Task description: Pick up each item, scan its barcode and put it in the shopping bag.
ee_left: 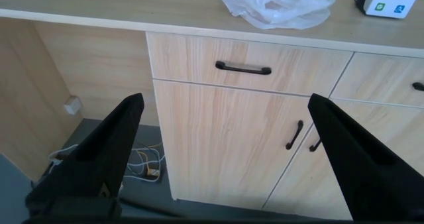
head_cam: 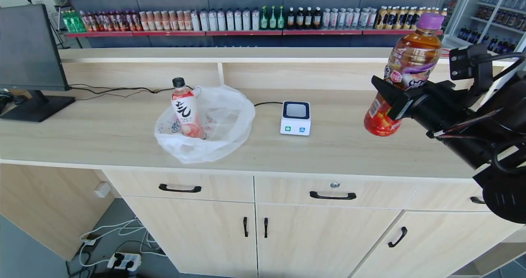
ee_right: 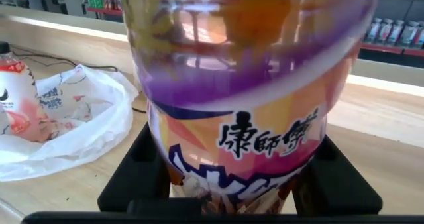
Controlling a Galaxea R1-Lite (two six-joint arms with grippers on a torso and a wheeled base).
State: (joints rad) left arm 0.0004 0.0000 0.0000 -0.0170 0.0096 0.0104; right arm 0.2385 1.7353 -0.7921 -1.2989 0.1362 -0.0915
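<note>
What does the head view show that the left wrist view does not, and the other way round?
Head view adds: the right gripper shut on the purple-capped bottle, the pink bottle standing in the shopping bag, the monitor. Left wrist view adds: the left gripper, open, facing the cabinet doors. Both: the bag, the scanner, the drawer handle.

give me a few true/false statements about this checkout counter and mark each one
1. The right jaws grip a purple-capped bottle above the counter. True.
2. The pink bottle lies flat beside the shopping bag. False: it stands inside the shopping bag.
3. The scanner sits on the counter to the right of the shopping bag. True.
4. The left jaws are shut on a bottle. False: they are open and empty, facing the cabinet.
</note>
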